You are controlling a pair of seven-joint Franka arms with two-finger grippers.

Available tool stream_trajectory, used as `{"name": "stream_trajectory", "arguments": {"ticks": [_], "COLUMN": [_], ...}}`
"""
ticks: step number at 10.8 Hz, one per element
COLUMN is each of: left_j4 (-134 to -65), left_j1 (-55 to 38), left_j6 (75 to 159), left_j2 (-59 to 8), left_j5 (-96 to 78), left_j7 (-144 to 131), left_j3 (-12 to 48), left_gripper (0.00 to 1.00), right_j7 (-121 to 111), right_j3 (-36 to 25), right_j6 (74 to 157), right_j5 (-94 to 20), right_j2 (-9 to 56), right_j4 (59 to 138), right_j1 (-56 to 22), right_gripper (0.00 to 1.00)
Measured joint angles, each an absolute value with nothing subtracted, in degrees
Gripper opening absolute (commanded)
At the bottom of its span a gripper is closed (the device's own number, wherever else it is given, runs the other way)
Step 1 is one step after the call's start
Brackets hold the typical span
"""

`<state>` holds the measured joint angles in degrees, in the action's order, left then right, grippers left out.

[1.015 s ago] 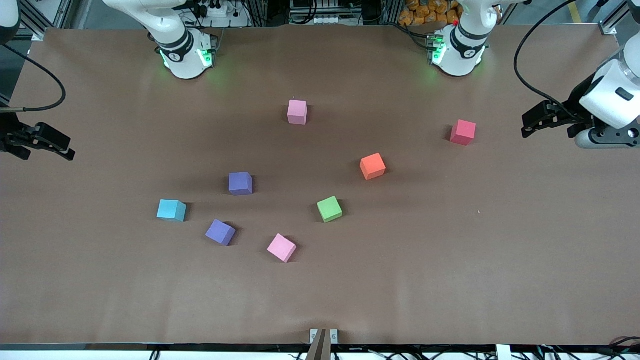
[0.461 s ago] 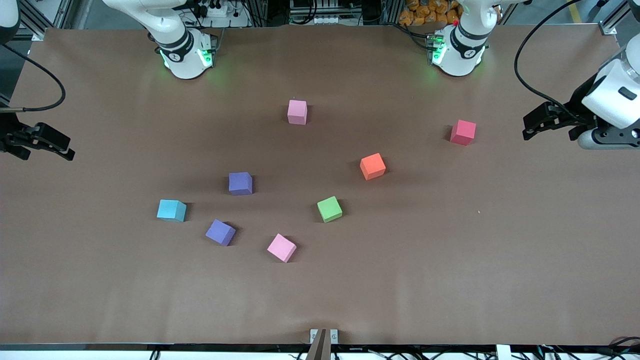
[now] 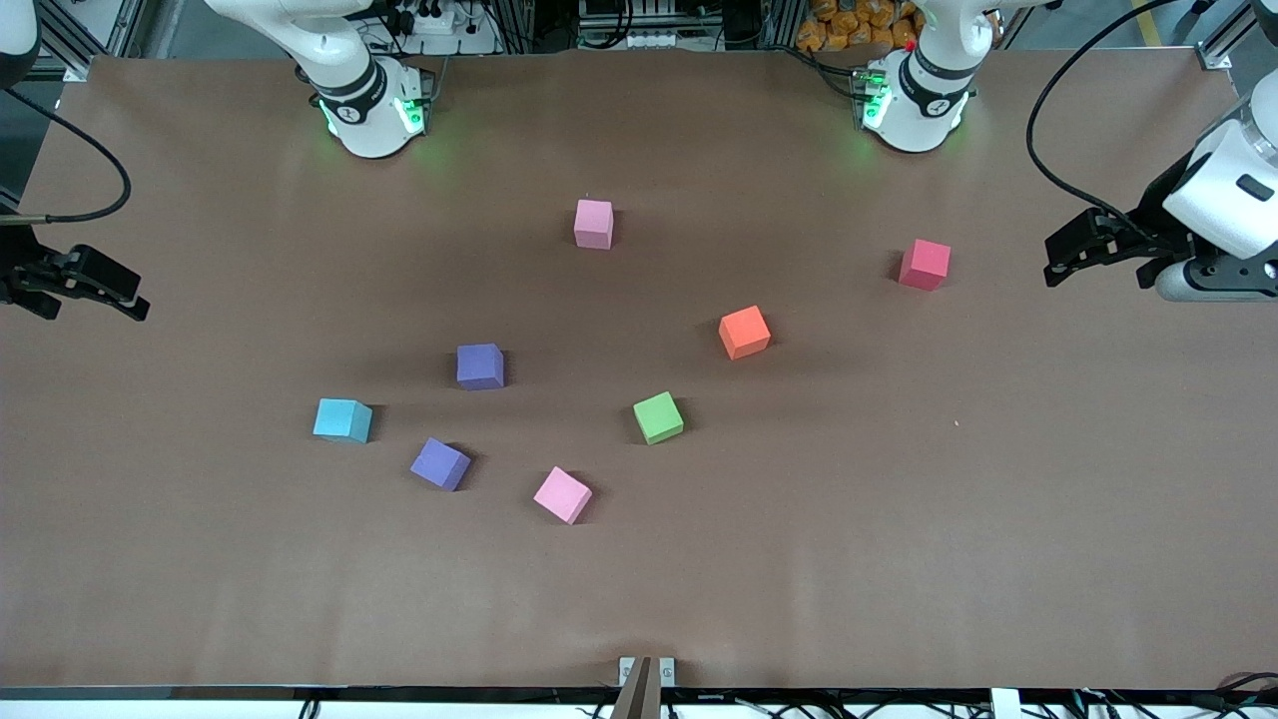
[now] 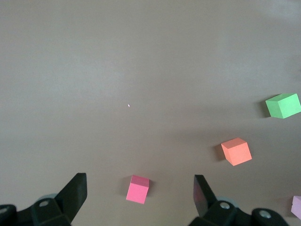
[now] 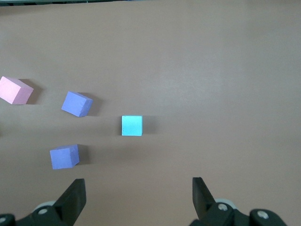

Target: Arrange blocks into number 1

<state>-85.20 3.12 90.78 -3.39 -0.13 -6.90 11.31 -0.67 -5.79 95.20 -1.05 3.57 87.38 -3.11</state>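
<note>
The blocks are lying scattered and apart on the brown table (image 3: 899, 519), none yet forming a 1. There are 2 pink ones here: the farther pink block (image 3: 593, 223) is sitting nearest the robots' bases, and the nearer pink block (image 3: 562, 494) is lying closest to the front camera. The orange block (image 3: 744, 332) and green block (image 3: 658, 417) are resting toward the left arm's end; the 2 purple ones, the farther purple block (image 3: 480, 365) and the nearer purple block (image 3: 439, 463), toward the right arm's end. A light blue cube (image 3: 341, 419) and a red cube (image 3: 924, 264) are lying among them.

Judging by their matte faces, the blocks are probably light and not slippery; pinching 2 opposite flat sides looks best, with the wrist turned for the skewed ones.

No containers are showing.

The left gripper (image 3: 1073, 243) is hovering with jaws spread wide and empty over the table's edge near the red cube. The right gripper (image 3: 95, 284) is waiting, likewise spread and empty, over its own end.
</note>
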Motion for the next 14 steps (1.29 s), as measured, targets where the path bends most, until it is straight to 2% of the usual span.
{"name": "stream_trajectory", "arguments": {"ticks": [6, 11, 14], "left_j4": [-85.24, -85.28, -86.57], "left_j1": [2.88, 3.08, 3.55], "left_j6": [91.51, 92.18, 92.68], "left_j2": [-5.38, -9.54, -16.11], "left_j5": [0.98, 4.71, 6.09], "left_j7": [-6.82, -6.81, -6.94], "left_j3": [11.46, 11.10, 10.79], "left_gripper": [1.00, 1.00, 1.00], "right_j7": [-0.67, -0.67, -0.67], "right_j3": [-5.77, -5.33, -5.07], "right_j6": [95.20, 95.20, 95.20], "right_j5": [-1.05, -1.05, -1.05], "right_j2": [3.59, 3.70, 3.96], "right_j4": [87.38, 87.38, 87.42], "right_j1": [-3.11, -3.15, -3.19], "right_gripper": [1.00, 1.00, 1.00]}}
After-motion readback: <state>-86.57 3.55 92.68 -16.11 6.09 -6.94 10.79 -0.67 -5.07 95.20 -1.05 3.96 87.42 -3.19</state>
